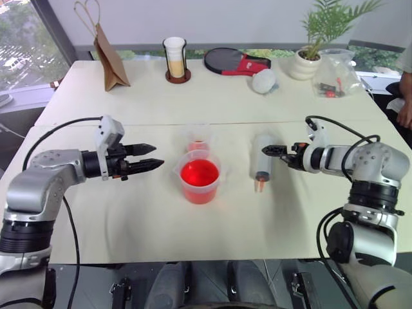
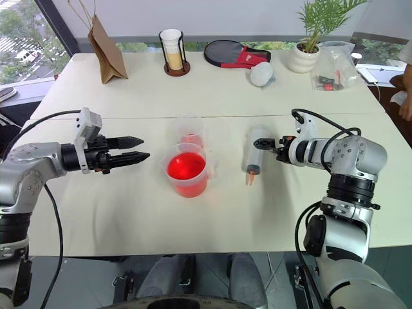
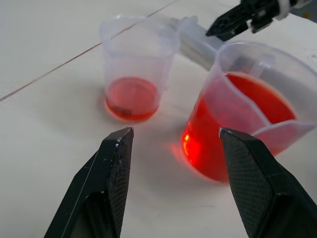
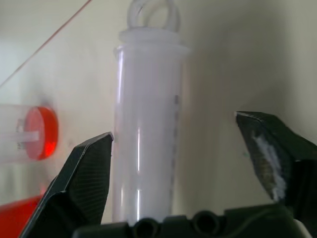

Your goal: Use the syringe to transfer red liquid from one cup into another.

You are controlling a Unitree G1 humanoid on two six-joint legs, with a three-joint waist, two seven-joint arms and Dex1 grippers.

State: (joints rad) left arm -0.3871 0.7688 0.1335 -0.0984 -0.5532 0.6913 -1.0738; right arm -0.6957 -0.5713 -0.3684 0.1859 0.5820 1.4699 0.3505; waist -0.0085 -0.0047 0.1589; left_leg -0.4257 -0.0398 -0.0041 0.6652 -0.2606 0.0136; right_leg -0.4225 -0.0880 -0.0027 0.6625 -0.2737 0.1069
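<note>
I hold my right gripper (image 4: 185, 163) wide open around the large clear plastic syringe (image 2: 254, 153), which lies mid-table, ready to grasp. My left gripper (image 1: 147, 157) waits half open beside the handled clear beaker (image 1: 199, 180) of red liquid (image 1: 199, 174), near the smaller plain cup (image 1: 199, 138).

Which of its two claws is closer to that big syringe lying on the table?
Right. The right gripper sits right beside the syringe; the left gripper hovers beyond the handled beaker.

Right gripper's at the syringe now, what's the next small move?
Probably close the right gripper on the syringe: its jaws stand open with the barrel between them, lying flat on the table beside the handled beaker, not yet held.
</note>
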